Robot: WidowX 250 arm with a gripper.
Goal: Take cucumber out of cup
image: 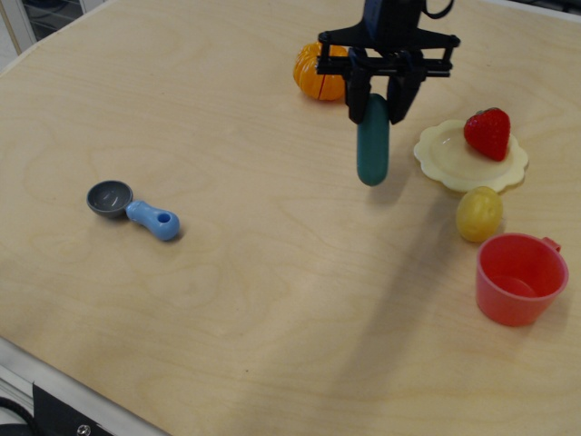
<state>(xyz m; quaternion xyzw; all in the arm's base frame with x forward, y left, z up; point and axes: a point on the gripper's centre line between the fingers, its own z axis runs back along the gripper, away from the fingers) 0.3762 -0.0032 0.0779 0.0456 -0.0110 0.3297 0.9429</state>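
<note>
My gripper is shut on the top end of the dark teal-green cucumber. The cucumber hangs upright above the wooden table, left of the yellow plate. The coral-red cup stands upright at the lower right, with nothing in it. It is well apart from the gripper and the cucumber.
A pale yellow scalloped plate holds a red strawberry. A yellow lemon lies between the plate and the cup. An orange pumpkin sits behind the gripper. A grey scoop with a blue handle lies at the left.
</note>
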